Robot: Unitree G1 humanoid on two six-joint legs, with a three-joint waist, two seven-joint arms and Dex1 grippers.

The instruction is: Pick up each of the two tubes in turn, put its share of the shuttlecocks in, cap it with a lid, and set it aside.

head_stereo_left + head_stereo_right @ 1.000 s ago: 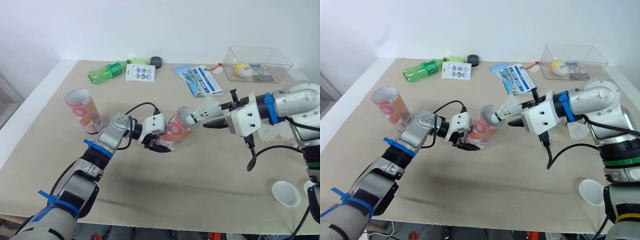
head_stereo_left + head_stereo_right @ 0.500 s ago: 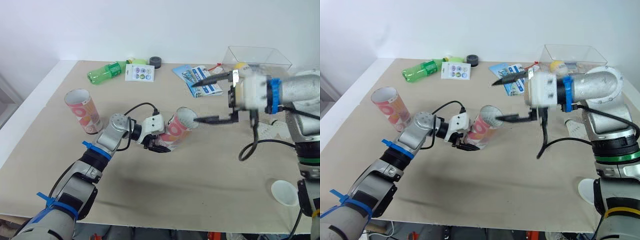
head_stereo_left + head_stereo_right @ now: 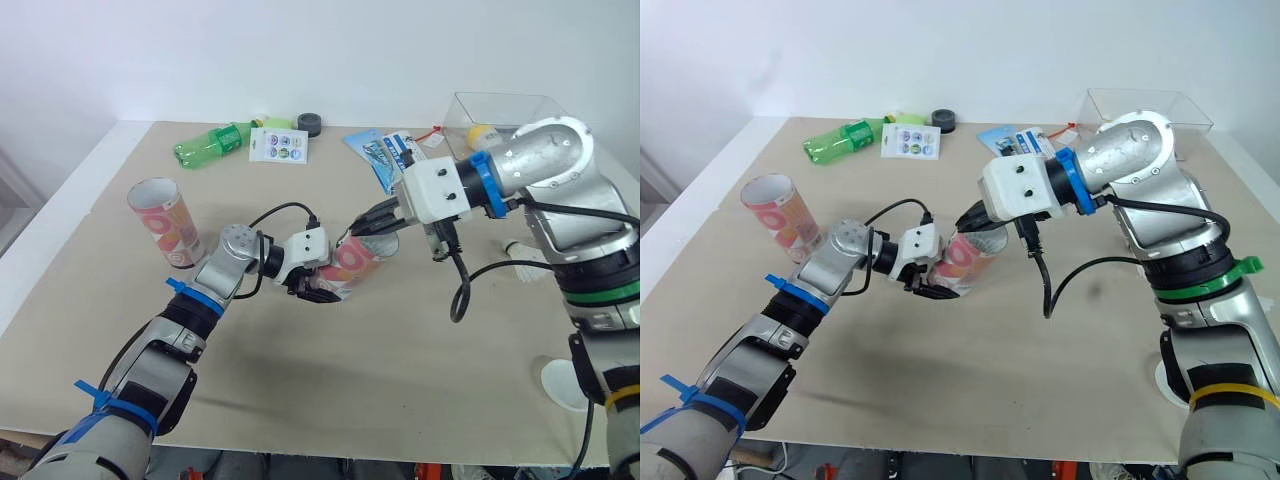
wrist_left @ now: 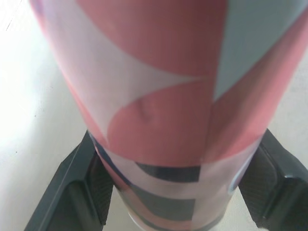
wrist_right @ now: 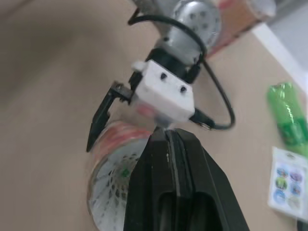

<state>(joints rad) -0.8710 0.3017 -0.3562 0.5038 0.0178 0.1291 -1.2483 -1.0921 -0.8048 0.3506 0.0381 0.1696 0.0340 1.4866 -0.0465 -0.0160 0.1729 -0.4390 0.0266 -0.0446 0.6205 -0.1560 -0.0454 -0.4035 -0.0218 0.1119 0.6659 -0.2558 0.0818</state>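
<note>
With the left gripper (image 3: pixel 319 287) clamping the tilted tube (image 3: pixel 352 258) mid-table and the right gripper's (image 3: pixel 371 223) closed fingers at its mouth, shuttlecock (image 5: pixel 113 192) inside, capping and the second tube (image 3: pixel 163 222) remain.

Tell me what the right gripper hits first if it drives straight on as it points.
The right gripper, jaws shut, aims past the open mouth of the pink patterned cardboard tube; it would likely meet the left gripper's white housing first.

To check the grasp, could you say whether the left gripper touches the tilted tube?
Touching: left wrist view shows the left gripper clamped around the tilted tube.
</note>
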